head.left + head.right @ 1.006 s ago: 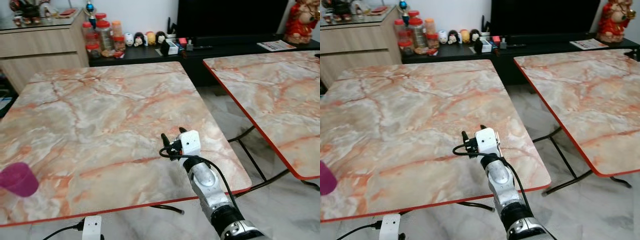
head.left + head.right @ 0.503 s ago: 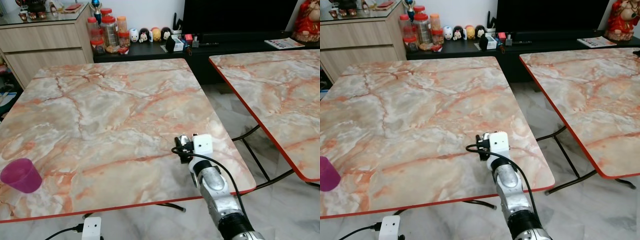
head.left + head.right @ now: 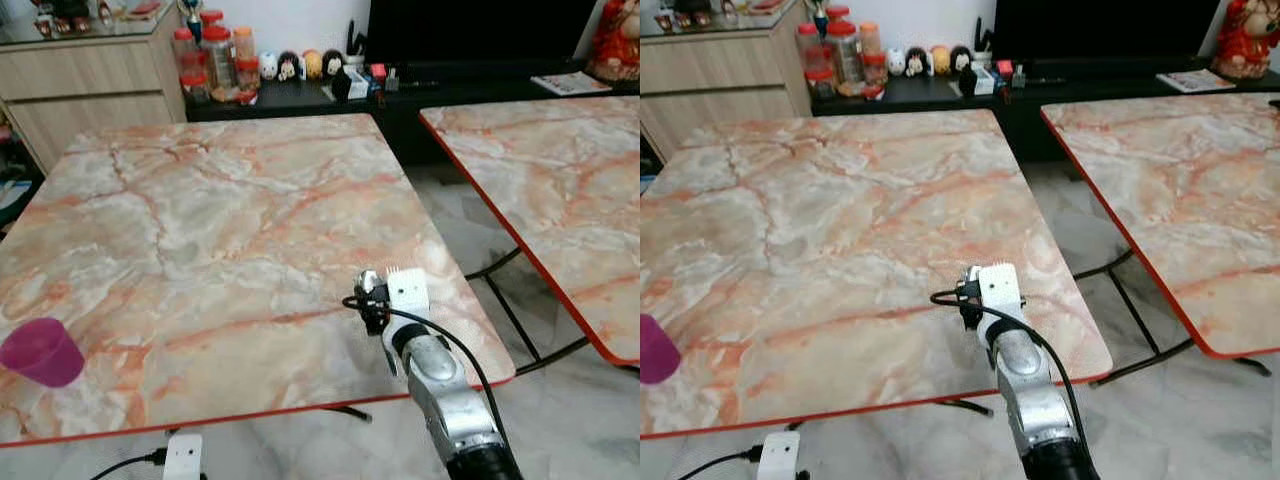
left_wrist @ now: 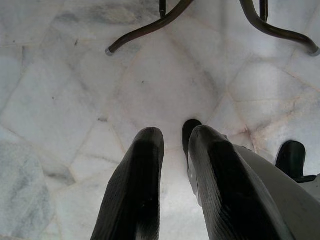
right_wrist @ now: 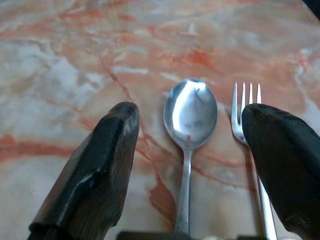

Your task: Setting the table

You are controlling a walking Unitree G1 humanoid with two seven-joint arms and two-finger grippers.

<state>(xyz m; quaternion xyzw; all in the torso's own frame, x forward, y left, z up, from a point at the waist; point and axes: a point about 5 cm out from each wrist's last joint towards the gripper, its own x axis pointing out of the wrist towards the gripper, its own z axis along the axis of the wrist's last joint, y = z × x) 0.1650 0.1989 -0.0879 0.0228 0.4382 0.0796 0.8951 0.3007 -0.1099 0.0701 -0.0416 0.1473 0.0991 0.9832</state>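
My right gripper (image 5: 190,107) hangs low over the near right part of the marble table (image 3: 220,210) and is open, its two black fingers (image 5: 100,165) spread wide. A silver spoon (image 5: 191,120) lies flat on the marble between them, bowl pointing away from the wrist. A silver fork (image 5: 245,107) lies parallel beside it, its tines close to one finger. From the head, the right gripper (image 3: 372,292) sits just beyond its white wrist box. A magenta cup (image 3: 40,352) stands at the table's near left. My left gripper (image 4: 175,140) hangs idle over the floor, fingers close together.
A second marble table (image 3: 560,170) stands to the right across a gap of tiled floor. Beyond the tables are a wooden cabinet (image 3: 90,90), a low black shelf with jars (image 3: 215,60) and figurines, and a dark TV. Black table legs (image 4: 150,27) cross the floor.
The camera has shifted slightly. My right gripper has dipped toward the table, so its fingers, raised and visible a second ago, now sit behind the wrist box.
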